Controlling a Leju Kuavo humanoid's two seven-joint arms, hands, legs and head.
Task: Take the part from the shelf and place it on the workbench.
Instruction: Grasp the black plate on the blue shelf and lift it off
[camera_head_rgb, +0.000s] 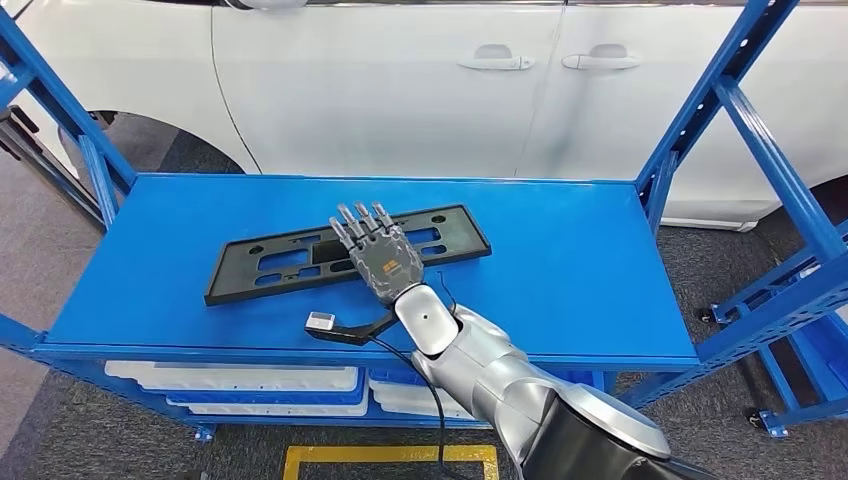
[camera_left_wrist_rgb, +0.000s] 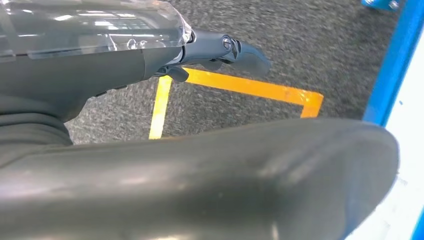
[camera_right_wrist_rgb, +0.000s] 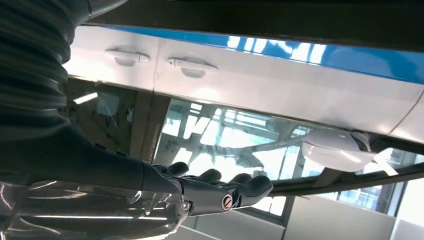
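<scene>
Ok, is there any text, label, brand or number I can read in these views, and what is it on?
No text reads clearly in any view.
Orange mark on the back of the right robot hand: too small to read.
Black plate on the blue shelf: no lettering visible.
White car behind the shelf: no badge or lettering visible.
Yellow floor tape: plain lines, no characters.

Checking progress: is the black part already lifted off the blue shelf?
No, the black part lies flat on the blue shelf, under the right hand.

Black part (camera_head_rgb: 345, 252) on blue shelf (camera_head_rgb: 580, 270), white car (camera_head_rgb: 400, 90).
</scene>
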